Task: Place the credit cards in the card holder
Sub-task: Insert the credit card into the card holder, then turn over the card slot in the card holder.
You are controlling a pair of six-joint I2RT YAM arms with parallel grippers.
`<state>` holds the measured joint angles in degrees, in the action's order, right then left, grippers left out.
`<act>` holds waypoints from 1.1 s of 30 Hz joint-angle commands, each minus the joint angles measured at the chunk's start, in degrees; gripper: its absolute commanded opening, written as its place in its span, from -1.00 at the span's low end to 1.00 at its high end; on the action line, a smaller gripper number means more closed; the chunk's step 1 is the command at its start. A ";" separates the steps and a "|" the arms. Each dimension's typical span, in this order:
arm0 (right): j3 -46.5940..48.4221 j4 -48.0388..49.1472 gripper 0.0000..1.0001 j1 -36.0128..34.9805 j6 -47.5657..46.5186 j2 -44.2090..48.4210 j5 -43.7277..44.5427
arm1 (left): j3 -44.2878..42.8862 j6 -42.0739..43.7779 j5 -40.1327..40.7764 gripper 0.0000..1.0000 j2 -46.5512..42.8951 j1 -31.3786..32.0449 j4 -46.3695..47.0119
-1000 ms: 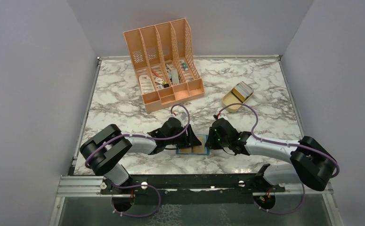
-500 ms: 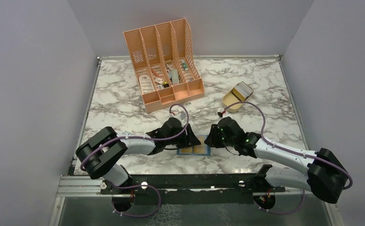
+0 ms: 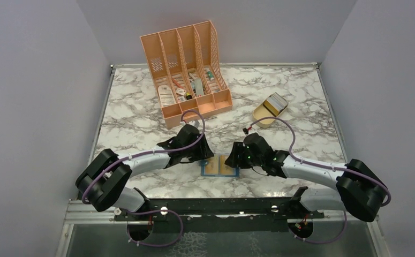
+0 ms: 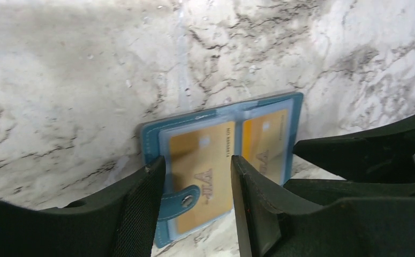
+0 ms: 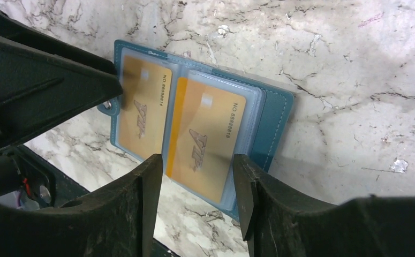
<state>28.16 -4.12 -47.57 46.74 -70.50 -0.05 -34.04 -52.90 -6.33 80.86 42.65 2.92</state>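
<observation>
Gold credit cards (image 5: 202, 136) (inside the card holder (image 5: 277, 115)) read "VIP".

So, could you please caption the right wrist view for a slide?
Open right gripper over the open card holder, two gold credit cards sleeved inside.

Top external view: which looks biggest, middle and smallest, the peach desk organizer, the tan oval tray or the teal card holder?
1. peach desk organizer, clearly the largest.
2-3. tan oval tray and teal card holder look about alike; the holder lies nearer the camera, so I will not rank these two.
</observation>
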 commanded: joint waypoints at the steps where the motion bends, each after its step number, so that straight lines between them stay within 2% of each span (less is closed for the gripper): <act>1: -0.41 3.64 0.05 -0.07 0.61 -2.20 -0.78 | 0.67 4.00 3.50 0.00 -1.99 -0.42 -5.44; 10: -0.65 8.09 0.07 -0.04 0.58 -6.66 -4.12 | 4.53 3.64 0.99 -0.06 -1.26 -0.46 -1.98; 25: -3.33 17.74 0.07 0.02 3.04 -2.28 -12.52 | 7.76 1.49 -2.95 -0.22 -0.99 -0.46 2.87; 28: -2.37 15.32 0.07 -0.04 2.91 -1.16 -11.19 | 6.96 1.72 -2.15 -0.24 -1.73 -0.46 0.55; 33: -1.12 4.67 0.08 0.00 0.14 3.81 -2.29 | 3.61 2.21 -1.46 -0.17 -6.21 -0.47 -3.59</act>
<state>25.23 8.03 -47.53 49.06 -70.61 -9.19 -28.16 -51.46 -7.88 78.24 42.09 5.32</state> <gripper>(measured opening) 0.536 0.391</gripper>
